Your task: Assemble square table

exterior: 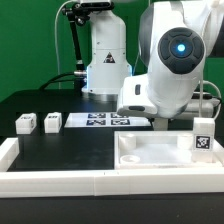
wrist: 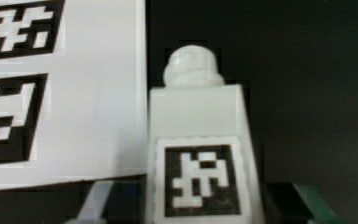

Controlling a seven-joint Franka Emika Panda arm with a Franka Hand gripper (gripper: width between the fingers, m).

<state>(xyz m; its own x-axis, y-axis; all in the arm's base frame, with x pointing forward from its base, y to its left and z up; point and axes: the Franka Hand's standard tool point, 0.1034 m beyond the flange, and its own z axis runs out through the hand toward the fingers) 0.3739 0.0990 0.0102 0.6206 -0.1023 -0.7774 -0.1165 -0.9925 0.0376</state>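
Note:
In the wrist view a white table leg (wrist: 201, 130) with a black-and-white tag lies on the black table, its rounded screw end pointing away from me. My gripper (wrist: 208, 208) is open, with one fingertip on each side of the leg's tagged end; a dark gap shows on one side. In the exterior view the hand (exterior: 136, 104) is low behind the white square tabletop (exterior: 150, 158), and its fingers and this leg are only partly hidden. Another tagged leg (exterior: 203, 140) stands upright at the tabletop's corner on the exterior view's right. Two more legs (exterior: 25, 123) (exterior: 51, 121) sit on the left.
The marker board (exterior: 100, 121) lies flat just beside the leg under my hand, and shows in the wrist view (wrist: 51, 90). Long white bars (exterior: 60, 182) border the table's front and the exterior view's left side. The robot base (exterior: 105, 60) stands at the back.

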